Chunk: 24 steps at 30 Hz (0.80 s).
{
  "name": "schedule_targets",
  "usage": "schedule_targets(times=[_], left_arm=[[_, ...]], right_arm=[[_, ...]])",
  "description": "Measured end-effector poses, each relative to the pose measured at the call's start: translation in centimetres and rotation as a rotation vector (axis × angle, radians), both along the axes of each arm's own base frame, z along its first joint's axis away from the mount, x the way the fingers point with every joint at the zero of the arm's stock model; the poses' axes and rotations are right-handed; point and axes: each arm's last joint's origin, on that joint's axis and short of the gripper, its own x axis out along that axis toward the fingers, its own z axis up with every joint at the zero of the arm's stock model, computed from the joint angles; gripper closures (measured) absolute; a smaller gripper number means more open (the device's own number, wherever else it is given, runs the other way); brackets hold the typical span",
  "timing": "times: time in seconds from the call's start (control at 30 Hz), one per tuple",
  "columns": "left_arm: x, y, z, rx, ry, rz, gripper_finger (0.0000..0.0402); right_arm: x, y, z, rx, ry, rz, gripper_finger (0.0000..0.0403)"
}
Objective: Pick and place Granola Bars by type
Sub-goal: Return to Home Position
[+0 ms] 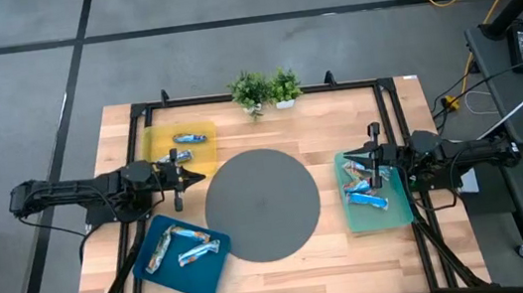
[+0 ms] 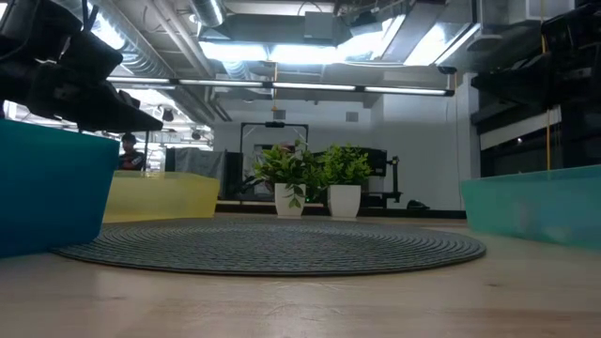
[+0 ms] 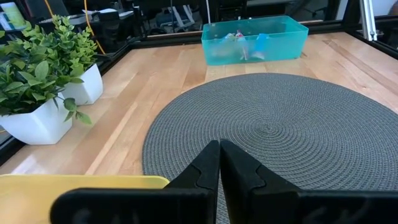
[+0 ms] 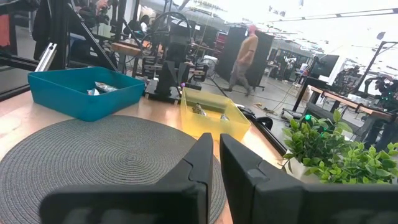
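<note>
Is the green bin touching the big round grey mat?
Apart. The high view shows bare table between the green bin and the mat.

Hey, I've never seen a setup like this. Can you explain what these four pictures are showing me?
This is a robot with two dark arms working at a wooden table. One picture looks straight down from above, one looks level across the tabletop, and two come from cameras on the arms' wrists. The left gripper and the right gripper are both shut and hold nothing. On the table are a round grey mat, two potted plants, a yellow bin, a blue bin and a green bin. Each bin has wrapped granola bars inside.
</note>
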Motion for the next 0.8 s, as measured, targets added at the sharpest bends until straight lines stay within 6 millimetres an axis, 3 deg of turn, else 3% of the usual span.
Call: schedule_targets(times=[0.8], left_arm=[[0.0, 0.0, 0.0, 0.0, 0.0, 0.0, 0.0396]], right_arm=[[0.0, 0.0, 0.0, 0.0, 0.0, 0.0, 0.0368]])
